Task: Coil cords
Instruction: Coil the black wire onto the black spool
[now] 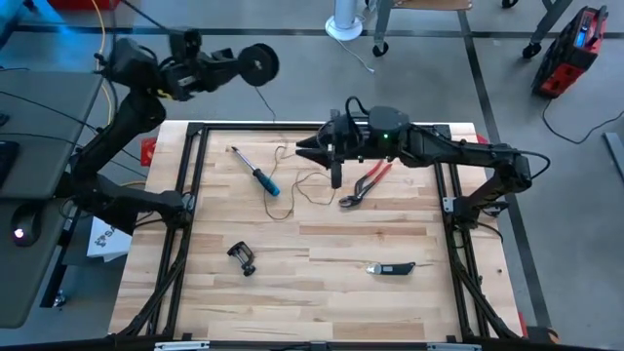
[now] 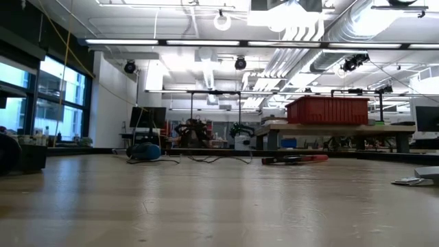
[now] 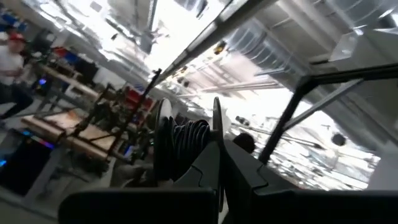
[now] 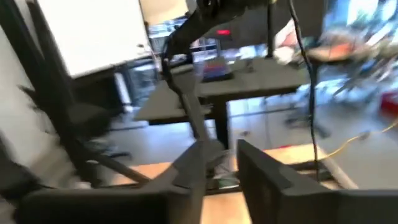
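High view: the left gripper clenches the reel; right gripper, fingers parted, above the cord. No cord between its fingers; cord slack on the table.

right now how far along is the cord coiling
Partly done. Some cord is already wound on the reel, as the left wrist view shows. In hand: the left gripper holds the reel up beyond the table's far edge, and the right gripper hovers over the far middle. Left: a loose squiggle of cord lies on the table between the screwdriver and red pliers.
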